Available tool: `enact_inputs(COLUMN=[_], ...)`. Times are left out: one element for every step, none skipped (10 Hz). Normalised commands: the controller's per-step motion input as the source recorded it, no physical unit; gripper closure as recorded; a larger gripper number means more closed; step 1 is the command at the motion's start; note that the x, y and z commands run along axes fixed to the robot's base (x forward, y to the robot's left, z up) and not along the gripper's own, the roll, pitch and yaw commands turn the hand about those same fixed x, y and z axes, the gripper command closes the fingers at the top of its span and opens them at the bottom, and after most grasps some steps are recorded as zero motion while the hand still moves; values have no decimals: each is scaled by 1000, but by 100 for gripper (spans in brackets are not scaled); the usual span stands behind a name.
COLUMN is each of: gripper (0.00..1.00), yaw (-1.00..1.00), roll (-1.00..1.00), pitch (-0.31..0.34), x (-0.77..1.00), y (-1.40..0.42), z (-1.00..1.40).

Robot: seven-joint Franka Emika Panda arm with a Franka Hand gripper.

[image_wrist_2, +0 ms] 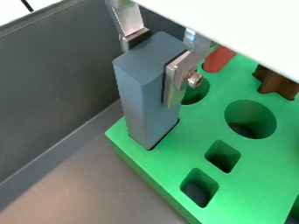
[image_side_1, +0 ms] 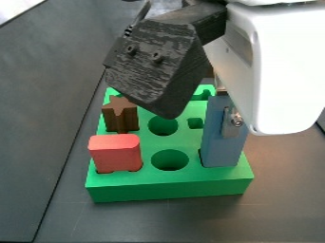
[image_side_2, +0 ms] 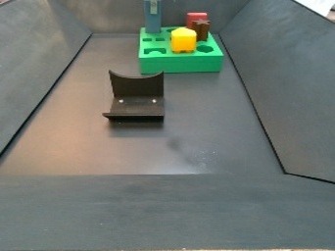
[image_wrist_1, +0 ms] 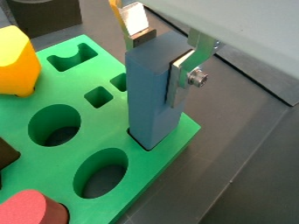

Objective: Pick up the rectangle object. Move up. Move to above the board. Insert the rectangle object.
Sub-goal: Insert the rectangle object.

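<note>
The rectangle object (image_wrist_1: 152, 96), a tall light-blue block, stands upright with its lower end in a hole at a corner of the green board (image_wrist_1: 82, 83). It also shows in the wrist view (image_wrist_2: 146, 96) and in both side views (image_side_1: 219, 138) (image_side_2: 152, 14). My gripper (image_wrist_1: 159, 68) (image_wrist_2: 155, 72) is over that corner. Its silver fingers (image_wrist_1: 183, 74) lie against two opposite sides of the block near its top, so it is shut on the block. In a side view (image_side_1: 223, 102) the wrist housing hides most of the gripper.
The board (image_side_1: 165, 182) (image_side_2: 181, 57) (image_wrist_2: 228, 162) also carries a yellow piece (image_wrist_1: 14, 59) (image_side_2: 185, 39), a red-pink block (image_side_1: 114, 152) (image_wrist_2: 219, 59) and a dark brown piece (image_side_1: 121, 114). Several round and square holes are open. The fixture (image_side_2: 135, 96) stands mid-floor. Grey walls (image_wrist_2: 47, 79) surround the floor.
</note>
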Motion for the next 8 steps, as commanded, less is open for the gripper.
enact_inputs(gripper=[100,100,100,100,100,100,100,100], yaw=[83,77,80,34,17,40,60,0], roll=[74,244,333,401,440,409,329,0], pitch=[0,0,0,0,0,0,-21,0], x=[29,0,0,0,0,37,91,0], y=[0,-29,-171,-323,-320,-374,-363,0], z=[-223,-417,-431,-517,-483,-543,-649,0])
